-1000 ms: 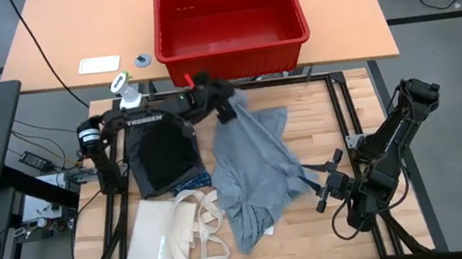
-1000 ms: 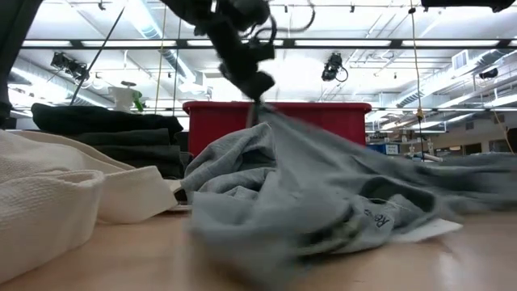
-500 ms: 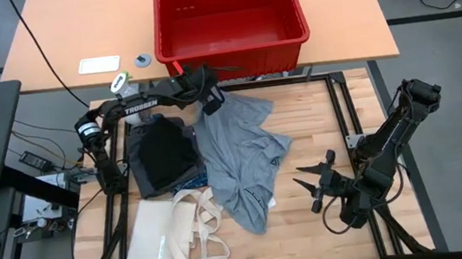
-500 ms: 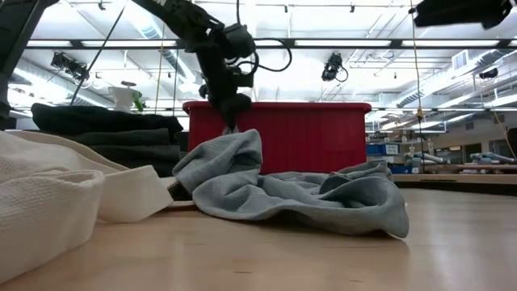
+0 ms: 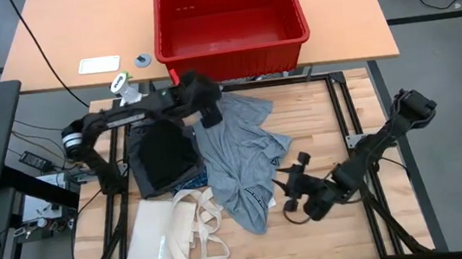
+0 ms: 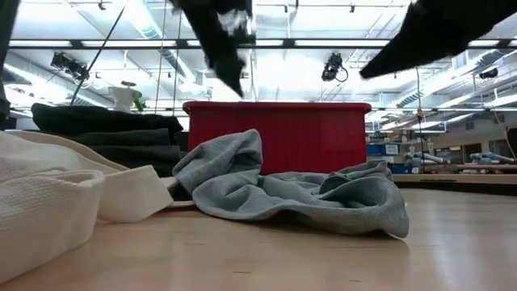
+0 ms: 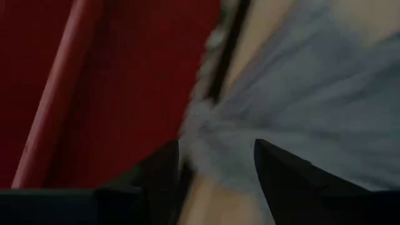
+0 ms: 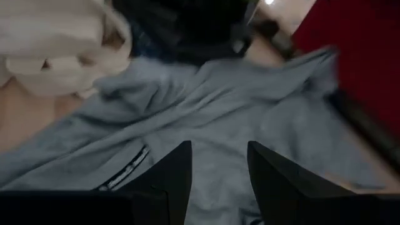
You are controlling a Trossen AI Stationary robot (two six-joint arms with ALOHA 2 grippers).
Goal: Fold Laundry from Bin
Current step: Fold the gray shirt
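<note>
Since a second ago my left end effector (image 5: 208,113) has spread and dropped the grey garment (image 5: 243,159) rumpled on the bench (image 5: 313,233) beside the emptied bin (image 5: 227,17), my right end effector (image 5: 293,194), fingers apart, nears it, folding unbegun.
</note>
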